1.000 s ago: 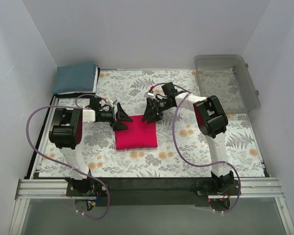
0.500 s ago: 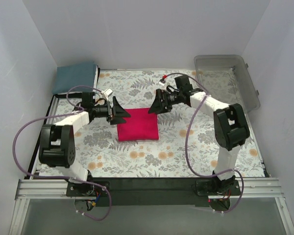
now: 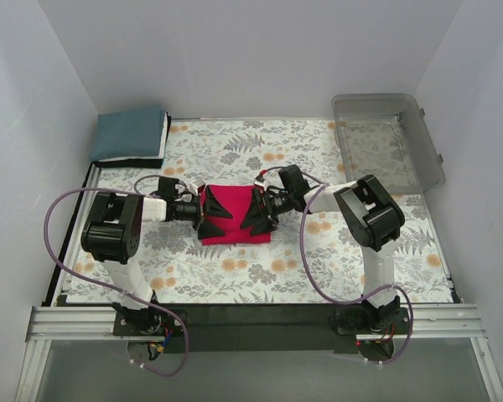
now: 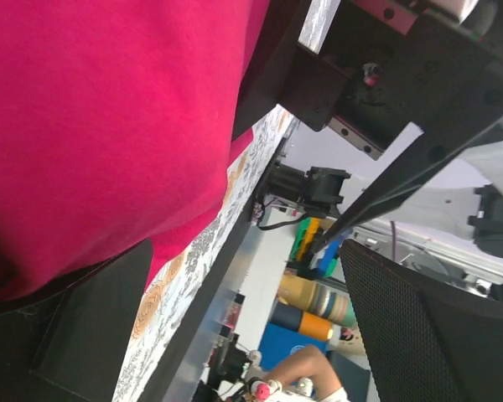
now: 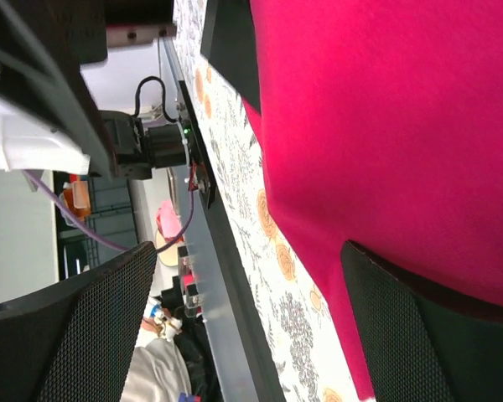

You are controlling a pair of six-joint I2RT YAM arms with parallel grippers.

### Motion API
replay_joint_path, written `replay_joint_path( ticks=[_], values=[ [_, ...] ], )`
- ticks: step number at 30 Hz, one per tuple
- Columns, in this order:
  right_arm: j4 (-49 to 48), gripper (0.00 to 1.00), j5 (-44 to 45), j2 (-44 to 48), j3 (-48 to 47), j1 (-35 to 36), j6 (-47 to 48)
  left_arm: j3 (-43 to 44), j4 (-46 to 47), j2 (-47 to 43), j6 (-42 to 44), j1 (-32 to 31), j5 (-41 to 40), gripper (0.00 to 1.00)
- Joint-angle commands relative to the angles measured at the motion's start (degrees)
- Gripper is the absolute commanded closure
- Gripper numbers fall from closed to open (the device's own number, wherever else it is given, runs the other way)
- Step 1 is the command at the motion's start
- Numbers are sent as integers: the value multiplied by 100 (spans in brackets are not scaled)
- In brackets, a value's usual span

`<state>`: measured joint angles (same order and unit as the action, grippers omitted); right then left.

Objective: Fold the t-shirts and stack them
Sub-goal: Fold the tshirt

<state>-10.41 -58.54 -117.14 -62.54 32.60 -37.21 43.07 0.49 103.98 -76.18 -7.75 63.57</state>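
Lying folded, the crimson-pink t-shirt [image 3: 236, 201] is resting between the left gripper [image 3: 218, 216] and the right gripper [image 3: 250, 216]; both are keeping jaws spread wide, released.

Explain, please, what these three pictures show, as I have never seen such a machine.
Two robot arms are bolted at the near edge of the table, each ending in a two-finger gripper. One picture looks down from above; the other two come from cameras on the wrists. On the table lie a folded pink shirt in the middle, a folded teal shirt far left and a clear bin far right. The left gripper and right gripper flank the pink shirt, both open; nothing is held.
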Motion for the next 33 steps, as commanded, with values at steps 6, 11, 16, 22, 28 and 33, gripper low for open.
replay_joint_path(
  ticks=[6, 11, 16, 22, 28, 33],
  values=[
    [136, 2, 266, 322, 515, -491, 320, -35, -796, 97, 1051, 766, -243, 5],
    [154, 2, 88, 1174, -115, -342, 372, 157, -893, -1403, 1422, 766, 710, 4],
    [136, 2, 89, 809, -759, -97, 285, 842, -86, -1408, 608, 766, 411, 5],
    [49, 7, 10, -17, -1084, 290, 259, 1563, 934, 32, -151, 766, -134, 13],
    [-31, 18, 9, -782, -1244, 458, 328, 1872, 1032, 1114, -213, 766, -275, 16],
    [48, 37, 27, -872, -909, 221, 513, 2109, 663, 1520, -64, 1001, -451, 21]
  ],
)
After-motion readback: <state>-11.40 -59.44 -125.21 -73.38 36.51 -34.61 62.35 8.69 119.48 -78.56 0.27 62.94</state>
